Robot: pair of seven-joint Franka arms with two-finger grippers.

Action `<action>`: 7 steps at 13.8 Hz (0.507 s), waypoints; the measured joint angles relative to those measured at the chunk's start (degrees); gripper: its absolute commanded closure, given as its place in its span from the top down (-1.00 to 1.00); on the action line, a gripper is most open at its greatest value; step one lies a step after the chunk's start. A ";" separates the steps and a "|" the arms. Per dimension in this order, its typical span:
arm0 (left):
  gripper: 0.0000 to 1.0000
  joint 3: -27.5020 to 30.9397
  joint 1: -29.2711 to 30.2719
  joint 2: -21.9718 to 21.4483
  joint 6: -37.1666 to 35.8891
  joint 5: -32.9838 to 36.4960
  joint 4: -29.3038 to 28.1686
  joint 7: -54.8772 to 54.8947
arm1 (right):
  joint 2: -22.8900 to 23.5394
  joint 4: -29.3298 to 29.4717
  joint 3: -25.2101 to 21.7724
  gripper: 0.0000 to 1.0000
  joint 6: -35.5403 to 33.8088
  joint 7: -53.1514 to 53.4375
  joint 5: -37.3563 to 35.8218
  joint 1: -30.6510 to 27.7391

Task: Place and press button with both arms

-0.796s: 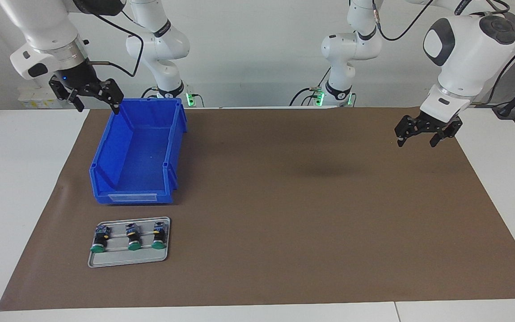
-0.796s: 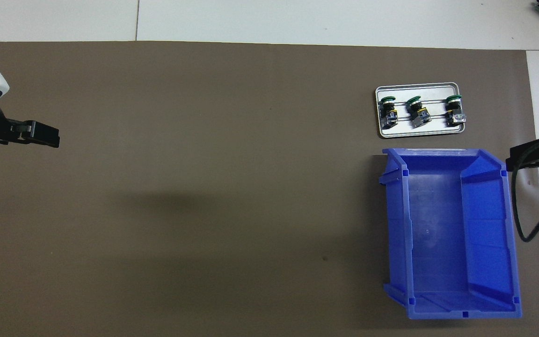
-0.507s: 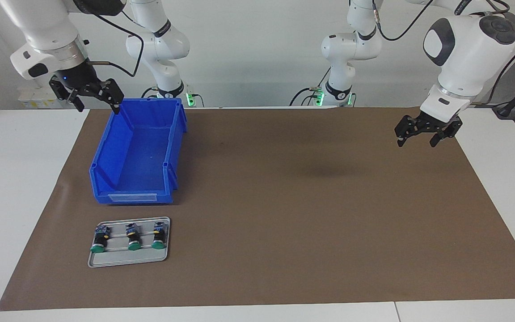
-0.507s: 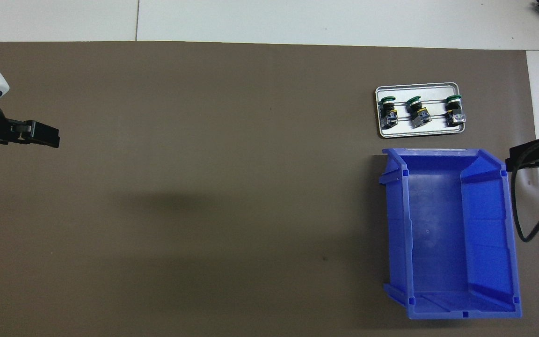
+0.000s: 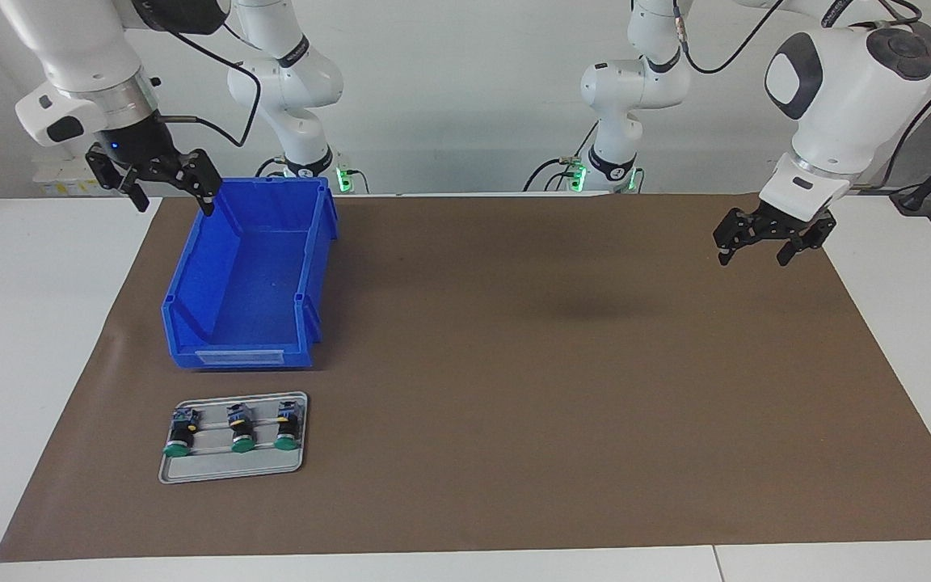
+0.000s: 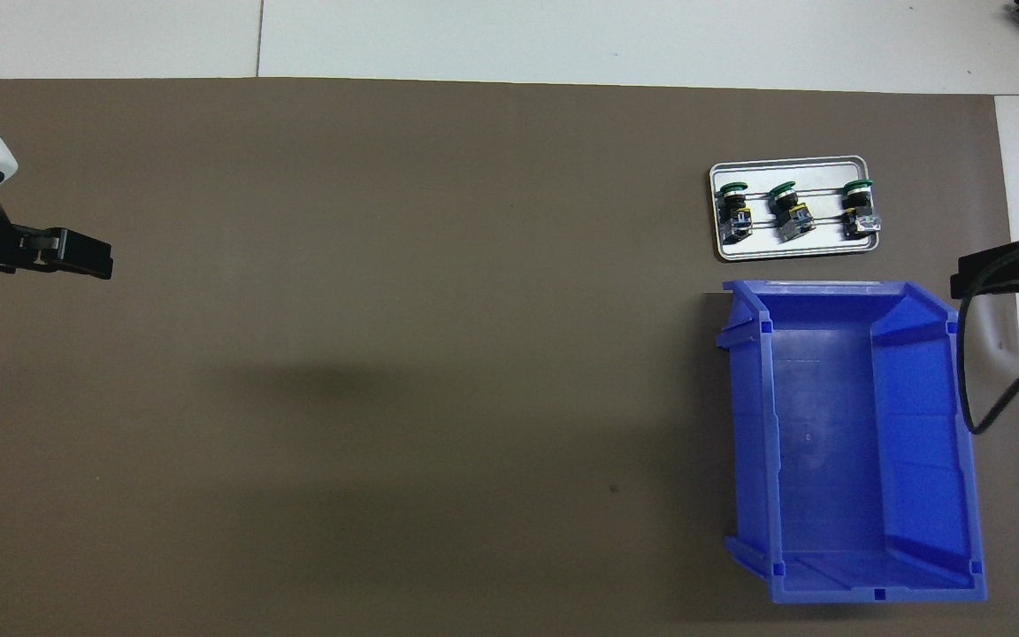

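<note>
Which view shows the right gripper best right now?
The facing view: the right gripper shows whole, raised beside the blue bin, fingers apart, holding nothing. In the overhead view only a dark sliver of it and its cable enter at the frame edge, with its height unreadable.

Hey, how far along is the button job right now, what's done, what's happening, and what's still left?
Nothing looks done: all three buttons lie in the grey tray, and the blue bin holds nothing. In hand: the right pincer hangs open by the bin's end nearest the tray, gripping nothing; the left pincer waits open over the brown mat. Left: picking a button, placing it, pressing it.
</note>
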 measured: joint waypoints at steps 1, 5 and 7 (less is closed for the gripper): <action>1.00 0.00 0.00 0.00 0.00 0.00 0.00 0.00 | 0.98 -0.91 0.00 1.00 3.87 -0.55 0.00 0.00; 1.00 0.00 0.00 0.00 0.00 0.00 0.00 0.00 | 9.32 -2.17 0.01 1.00 16.65 -3.13 0.25 0.00; 1.00 0.00 0.00 0.00 0.00 0.00 0.00 0.00 | 14.71 -2.29 0.01 1.00 22.87 -6.23 0.29 -0.10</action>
